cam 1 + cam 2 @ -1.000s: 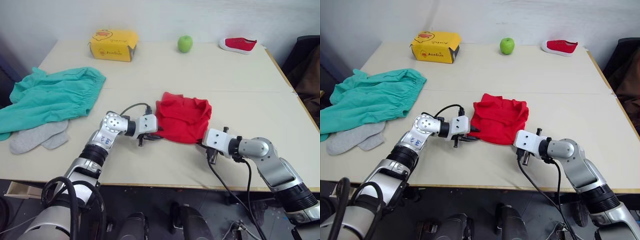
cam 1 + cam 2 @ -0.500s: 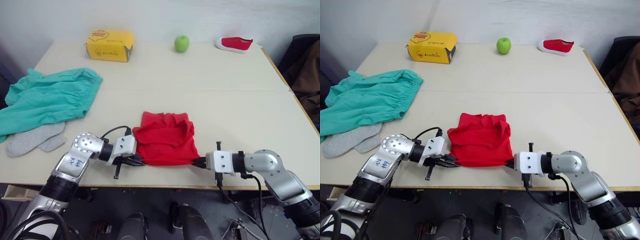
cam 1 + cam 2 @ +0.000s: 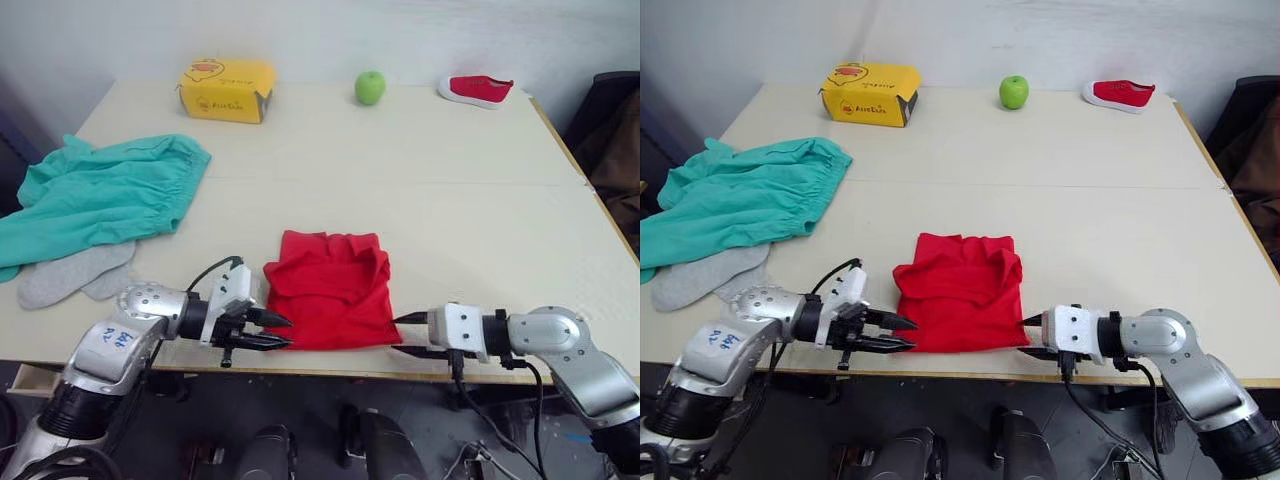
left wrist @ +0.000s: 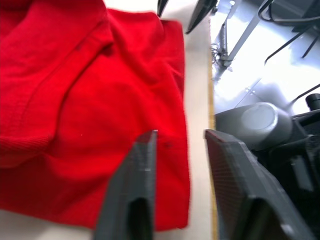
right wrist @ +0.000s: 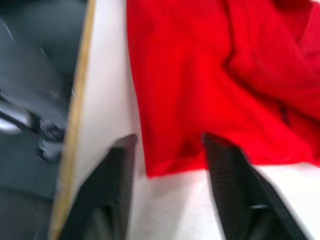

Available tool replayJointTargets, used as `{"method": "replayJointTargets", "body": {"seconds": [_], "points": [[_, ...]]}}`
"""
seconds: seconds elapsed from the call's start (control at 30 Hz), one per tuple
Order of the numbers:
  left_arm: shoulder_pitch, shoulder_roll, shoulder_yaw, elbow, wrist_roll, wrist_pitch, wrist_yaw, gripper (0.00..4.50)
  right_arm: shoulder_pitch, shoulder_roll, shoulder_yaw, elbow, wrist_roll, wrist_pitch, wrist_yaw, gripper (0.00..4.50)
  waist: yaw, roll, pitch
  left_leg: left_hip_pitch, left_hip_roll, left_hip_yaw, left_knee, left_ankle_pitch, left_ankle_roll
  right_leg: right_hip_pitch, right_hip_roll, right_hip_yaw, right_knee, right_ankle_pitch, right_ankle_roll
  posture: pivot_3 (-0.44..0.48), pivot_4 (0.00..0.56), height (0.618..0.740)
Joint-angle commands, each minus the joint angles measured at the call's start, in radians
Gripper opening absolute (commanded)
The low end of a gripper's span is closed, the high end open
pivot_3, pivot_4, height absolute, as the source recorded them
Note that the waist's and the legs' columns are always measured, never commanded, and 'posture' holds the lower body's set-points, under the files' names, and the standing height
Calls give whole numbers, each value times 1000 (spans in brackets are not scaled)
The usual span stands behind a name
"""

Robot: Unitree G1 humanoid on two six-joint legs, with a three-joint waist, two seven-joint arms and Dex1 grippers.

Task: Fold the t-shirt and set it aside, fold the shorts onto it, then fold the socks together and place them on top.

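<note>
Left gripper (image 3: 278, 332) and right gripper (image 3: 403, 334) spread open, empty, flanking t-shirt (image 3: 328, 300) at near table (image 3: 480, 200) edge; folded bundle released, ready for setting aside.

Shorts (image 3: 100, 197): left part cut off by picture edge; lower edge overlaps socks (image 3: 75, 275), hiding sock tops. Cannot tell where one sock ends, other begins.

T-shirt (image 3: 330, 300): folded, chest print hidden, sleeves tucked out of sight. In wrist views, t-shirt runs past picture edges.

Yellow box (image 3: 227, 89): print too small to read.

Dark cloth (image 3: 618, 130) at right edge beside tabletop (image 3: 450, 200): cut off, cannot tell what it is.

Right wrist view blurred.
</note>
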Motion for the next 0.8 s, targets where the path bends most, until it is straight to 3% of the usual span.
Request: {"method": "replayJointTargets", "body": {"seconds": [0.03,0.13,0.2,0.3,0.43,0.5,0.8], "points": [[-39,43,105,-32,-181,163,-21,2979,-29,-13,-78,-137,222,209,-23,3483,-1,0,0,0,0,0,0,0,0,0,0,0,0,0,0,0,150,740],[-91,37,118,17,-217,215,12,2979,-72,33,-71,-145,256,307,-111,3483,0,0,0,0,0,-1,0,0,0,0,0,0,0,0,0,0,150,740],[-113,21,62,66,-151,151,19,2809,-105,83,-29,-107,224,355,-179,3031,1,0,0,0,0,-1,0,0,-1,1,0,0,0,0,0,0,150,740],[-143,-6,-26,142,-58,49,14,2084,-122,120,47,-51,116,323,-202,2091,2,0,0,0,-1,-1,0,0,-1,0,0,0,-1,0,0,0,150,740],[-188,-51,-125,259,43,-52,5,719,-126,156,101,0,51,313,-215,561,1,0,0,-2,-1,-1,0,0,-1,-1,0,-1,-1,-1,0,0,150,740],[-204,-63,-167,312,91,-106,-13,43,-117,155,133,19,6,301,-212,0,1,0,0,-2,-1,0,0,0,-1,-1,0,-1,-1,-1,0,0,150,740],[-375,-146,-204,655,226,-290,-50,14,-45,125,205,76,-136,243,-199,0,2,-1,-1,0,-1,0,0,-1,0,0,0,-1,0,-1,1,0,150,740]]}}
